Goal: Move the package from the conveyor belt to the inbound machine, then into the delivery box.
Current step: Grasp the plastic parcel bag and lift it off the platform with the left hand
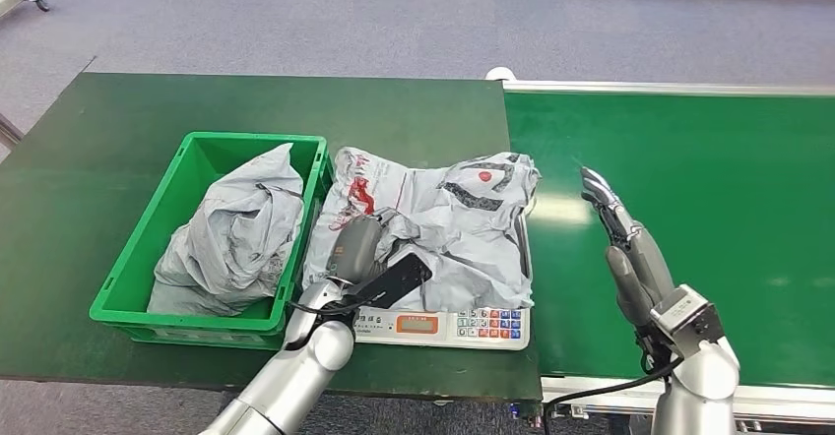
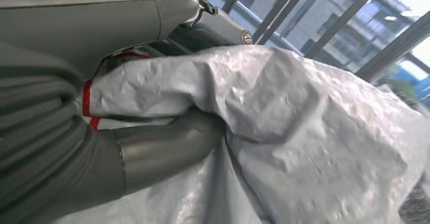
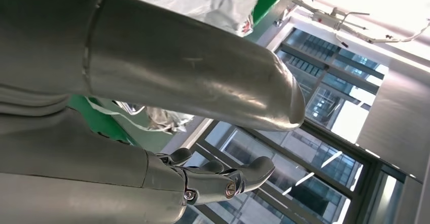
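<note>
My left robot hand point(image 1: 356, 248) clamps the grey package point(image 1: 443, 223) resting on the scale point(image 1: 463, 325) for weighing, green crate point(image 1: 138, 302) beside; right robot hand point(image 1: 630, 248) spread, idle.

Dk green table point(image 1: 118, 140) stood on grey carpet floor point(image 1: 295, 22), taking up left and centre of head view. Small caster wheel point(image 1: 41, 2) sat on floor at far top-left corner. Thru wrist cams: big window w/ dk metal frames point(image 2: 324, 26), bright outside. White ceiling fixture w/ thin cables point(image 3: 350, 19) was above window frames point(image 3: 324, 148) in rt wrist view.
</note>
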You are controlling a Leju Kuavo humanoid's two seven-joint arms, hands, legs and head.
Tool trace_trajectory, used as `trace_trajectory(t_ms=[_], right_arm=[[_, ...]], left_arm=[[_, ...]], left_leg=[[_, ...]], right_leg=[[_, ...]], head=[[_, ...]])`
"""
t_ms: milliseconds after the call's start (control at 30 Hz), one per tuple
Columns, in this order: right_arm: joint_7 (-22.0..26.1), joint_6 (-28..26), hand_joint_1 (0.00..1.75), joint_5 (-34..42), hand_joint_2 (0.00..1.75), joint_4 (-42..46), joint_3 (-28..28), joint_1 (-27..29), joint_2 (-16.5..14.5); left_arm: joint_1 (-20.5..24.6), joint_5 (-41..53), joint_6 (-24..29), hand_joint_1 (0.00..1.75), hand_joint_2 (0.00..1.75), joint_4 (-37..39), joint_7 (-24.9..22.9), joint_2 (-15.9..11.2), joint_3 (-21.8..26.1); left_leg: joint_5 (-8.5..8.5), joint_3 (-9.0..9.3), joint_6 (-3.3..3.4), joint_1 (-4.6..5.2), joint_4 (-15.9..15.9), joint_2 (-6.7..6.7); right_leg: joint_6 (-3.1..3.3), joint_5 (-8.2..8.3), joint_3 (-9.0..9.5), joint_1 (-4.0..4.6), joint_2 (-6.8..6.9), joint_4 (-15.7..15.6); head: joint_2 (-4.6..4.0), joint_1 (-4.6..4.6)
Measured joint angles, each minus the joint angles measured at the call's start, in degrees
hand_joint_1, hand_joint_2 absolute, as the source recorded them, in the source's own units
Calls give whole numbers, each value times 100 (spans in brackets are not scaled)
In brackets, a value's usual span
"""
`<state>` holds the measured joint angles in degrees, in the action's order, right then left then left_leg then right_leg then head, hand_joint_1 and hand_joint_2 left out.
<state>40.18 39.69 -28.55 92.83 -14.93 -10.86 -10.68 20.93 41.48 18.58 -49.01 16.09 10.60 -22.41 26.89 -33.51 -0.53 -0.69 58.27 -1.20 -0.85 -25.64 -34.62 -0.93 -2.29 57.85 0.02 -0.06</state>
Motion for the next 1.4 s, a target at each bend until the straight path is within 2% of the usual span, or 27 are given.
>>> trace_trajectory(t_ms=[67, 200, 433, 533, 633, 833, 967, 1067, 1200, 1400], right_arm=[[1, 0, 0, 9, 0, 0, 0, 5, 7], [2, 0, 0, 36, 175, 10, 0, 26, 15], [4, -1, 0, 121, 175, 81, 0, 104, 36], [4, 0, 0, 145, 175, 131, 0, 134, 44], [4, 0, 0, 154, 175, 177, 0, 166, 51], [4, 0, 0, 162, 175, 224, 0, 187, 54], [4, -1, 0, 189, 175, 268, 0, 224, 63], [4, 0, 0, 189, 175, 330, 0, 296, 67], [4, 0, 0, 152, 175, 409, 0, 341, 67], [4, 0, 0, 184, 175, 585, -32, 437, 67]], left_arm=[[-57, -96, 1, 175, 175, -111, 103, 0, 19], [-172, -309, 190, 175, 175, -335, 424, 0, 74], [-558, -1678, 1319, 175, 175, -1247, 2051, -3, 382], [-765, -1899, 1865, 175, 175, -1802, 2347, -36, 520], [-917, -1936, 2110, 175, 175, -2371, 2391, -83, 644], [-1129, -1899, 2139, 175, 175, -3065, 2401, -129, 790], [-1384, -1637, 2150, 175, 175, -4058, 2410, -128, 1096], [-1515, -1100, 2153, 175, 175, -4854, 2413, -114, 1468], [-1555, 251, 2152, 175, 175, -5800, 2415, -26, 2133], [-1391, 1223, 2153, 175, 175, -6417, 2398, 75, 3144]], left_leg=[[0, 0, 0, 0, 0, 0], [0, 0, 0, 0, 0, 1], [0, -2, 0, -1, -1, 1], [0, -3, -1, -2, -2, 3], [0, -4, -1, -2, -2, 2], [0, -3, -1, -2, -2, 8], [0, -3, -1, -2, -2, 12], [2, -5, -3, -2, -3, 9], [3, -3, -5, -4, -4, 11], [3, 1, -5, -3, -4, 9]], right_leg=[[0, 0, 0, 0, 0, 0], [0, 1, 0, 0, 0, 0], [1, 0, -2, 2, -1, 0], [1, -1, -4, 3, -2, 0], [1, -1, -5, 3, -3, 0], [1, 0, -4, 3, -8, 0], [2, 0, -7, 4, -14, 0], [4, -2, -7, 8, -13, 0], [6, -4, -6, 8, -14, 0], [6, -4, -3, 8, -12, 0]], head=[[0, 1], [0, 0], [0, -1], [0, -1], [0, -1], [0, -1], [0, -1], [0, -1], [0, 0], [0, -1]])
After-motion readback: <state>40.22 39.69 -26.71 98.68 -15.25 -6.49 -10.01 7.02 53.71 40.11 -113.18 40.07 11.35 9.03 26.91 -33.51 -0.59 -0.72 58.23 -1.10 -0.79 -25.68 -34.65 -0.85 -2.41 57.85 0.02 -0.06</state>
